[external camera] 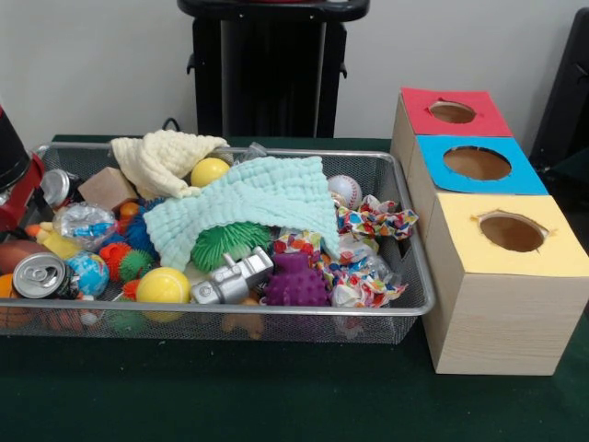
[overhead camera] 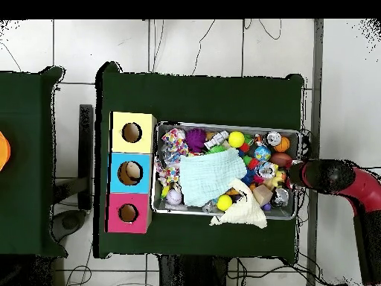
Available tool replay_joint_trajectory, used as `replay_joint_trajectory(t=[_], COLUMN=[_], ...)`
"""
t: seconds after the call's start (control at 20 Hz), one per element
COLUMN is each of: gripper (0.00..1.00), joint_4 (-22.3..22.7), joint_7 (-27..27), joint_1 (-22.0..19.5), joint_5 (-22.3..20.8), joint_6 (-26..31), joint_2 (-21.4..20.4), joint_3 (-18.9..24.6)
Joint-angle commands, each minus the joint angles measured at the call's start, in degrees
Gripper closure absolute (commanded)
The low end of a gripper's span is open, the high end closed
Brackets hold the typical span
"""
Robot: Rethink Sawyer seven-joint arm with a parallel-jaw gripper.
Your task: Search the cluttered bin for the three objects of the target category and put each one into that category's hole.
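The mint cloth (external camera: 247,204) at the middle of the mesh bin (external camera: 419,304) covers part of the green spiky ball (external camera: 225,246) and whatever lies beneath. At the left edge of the front frame the red arm (external camera: 17,189) is cut off, its pincer unseen. In the overhead frame the bin's toys are small but can be named.

Wire-mesh bin (external camera: 405,308) of mixed clutter, three wooden boxes to its right, all on a dark green counter (external camera: 230,396).

Contents: mint cloth (external camera: 253,207) draped over a green spiky ball (external camera: 225,244); cream cloth (external camera: 161,157); silver toy robot (external camera: 232,279); purple spiky ball (external camera: 296,284); two yellow balls; baseball (external camera: 345,191); cans. Box tops: red hole (external camera: 452,111) farthest, blue middle, yellow nearest.
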Motion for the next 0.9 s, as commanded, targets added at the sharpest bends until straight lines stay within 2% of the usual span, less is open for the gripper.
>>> replay_joint_trajectory(t=[0.05, 0.55, 0.9], gripper=[0.0, 0.0, 0.0], joint_4=[-3.88, -2.88, -4.42], joint_7=[-16.12, -14.07, -14.39], joint_1=[-0.44, -0.32, -0.27], joint_5=[-5.45, -5.61, -6.07], joint_6=[-6.86, -7.17, -7.57], joint_2=[6.41, 5.76, 7.17], joint_3=[-0.42, -0.91, -1.19])
